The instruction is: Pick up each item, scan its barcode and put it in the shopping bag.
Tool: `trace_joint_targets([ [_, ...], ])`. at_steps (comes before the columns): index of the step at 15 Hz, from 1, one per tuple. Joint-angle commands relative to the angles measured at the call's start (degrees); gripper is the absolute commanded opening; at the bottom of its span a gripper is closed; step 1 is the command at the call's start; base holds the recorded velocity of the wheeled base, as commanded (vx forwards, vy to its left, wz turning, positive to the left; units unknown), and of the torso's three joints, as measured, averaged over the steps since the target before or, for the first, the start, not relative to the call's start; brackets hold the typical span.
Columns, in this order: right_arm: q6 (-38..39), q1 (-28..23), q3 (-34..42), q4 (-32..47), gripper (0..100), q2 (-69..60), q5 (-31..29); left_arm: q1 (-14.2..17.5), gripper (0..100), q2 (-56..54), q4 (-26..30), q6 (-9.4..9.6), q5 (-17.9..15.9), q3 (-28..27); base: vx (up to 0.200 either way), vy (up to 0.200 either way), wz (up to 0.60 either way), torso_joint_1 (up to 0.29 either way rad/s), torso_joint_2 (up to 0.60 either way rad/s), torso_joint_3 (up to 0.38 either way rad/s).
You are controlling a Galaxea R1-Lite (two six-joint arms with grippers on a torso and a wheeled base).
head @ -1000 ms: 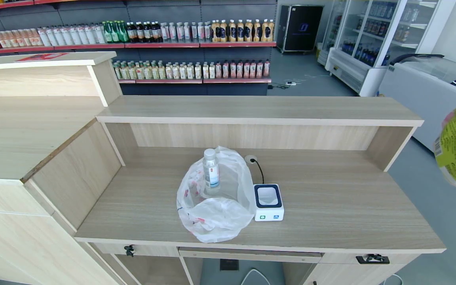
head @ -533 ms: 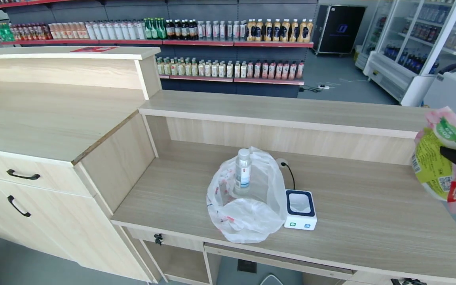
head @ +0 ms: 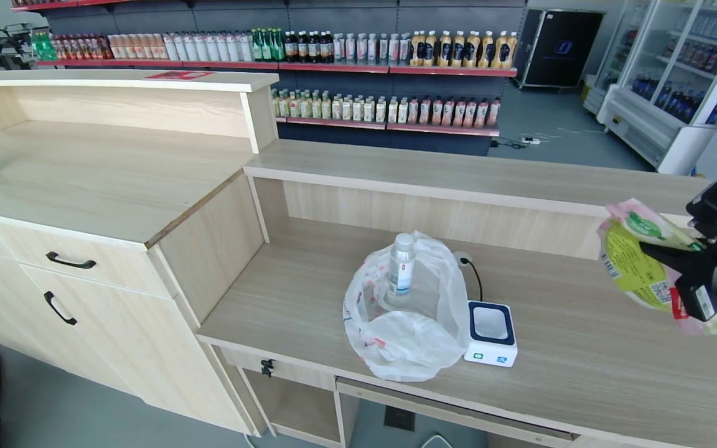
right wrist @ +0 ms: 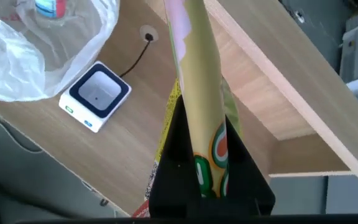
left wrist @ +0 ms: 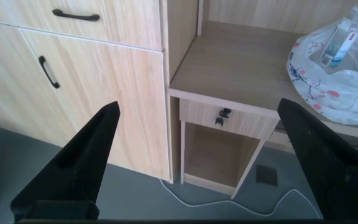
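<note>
While the right gripper (head: 663, 255) clamps a pouch (head: 629, 267) above the right end of the counter (head: 582, 348), the left gripper (left wrist: 199, 106) hangs wide open.
Bottle (head: 401, 267) stands in the bag (head: 408, 336), scanner (head: 491, 333) just beside it.

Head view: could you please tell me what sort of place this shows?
Probably a shop checkout: red-edged shelves of bottled drinks, glass-door fridges, and a white square barcode scanner on the light wooden counter.

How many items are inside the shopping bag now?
1. A clear bottle stands in the shopping bag on the counter, beside the scanner. The bag's folds may hide something smaller.
</note>
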Motion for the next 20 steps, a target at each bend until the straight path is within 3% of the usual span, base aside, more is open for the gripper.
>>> trace_joint_targets([
  [1, -3.15, -1.34, 0.01, -2.8, 0, 4.4, 2.61, 0.04, 100, 0.02, 0.0, -0.01, -0.01, 0.0, 0.0, 0.0, 0.0, 0.0, 0.0, 0.0],
  [3, -8.16, -1.43, -0.26, -10.1, 0, 10.2, 8.85, 0.04, 100, 0.02, 0.0, -0.01, -0.01, 0.0, 0.0, 0.0, 0.0, 0.0, 0.0, 0.0],
  [7, -14.14, -2.92, -0.7, -13.88, 0, 16.44, 18.25, 0.04, 100, 0.02, 0.0, -0.01, 0.08, 0.0, 0.0, 0.0, 0.0, 0.0, 0.0, 0.0],
  [10, -19.76, -6.61, 6.77, -29.17, 0, 24.53, 27.74, 0.04, 100, 0.02, 0.0, -0.1, 0.08, 0.0, 0.0, 0.0, 0.0, 0.0, 0.0, 0.0],
  [20, -31.27, -7.58, 6.77, -35.06, 0, 34.28, 31.96, 0.04, 100, 0.02, 0.0, -0.01, -0.01, 0.0, 0.0, 0.0, 0.0, 0.0, 0.0, 0.0],
])
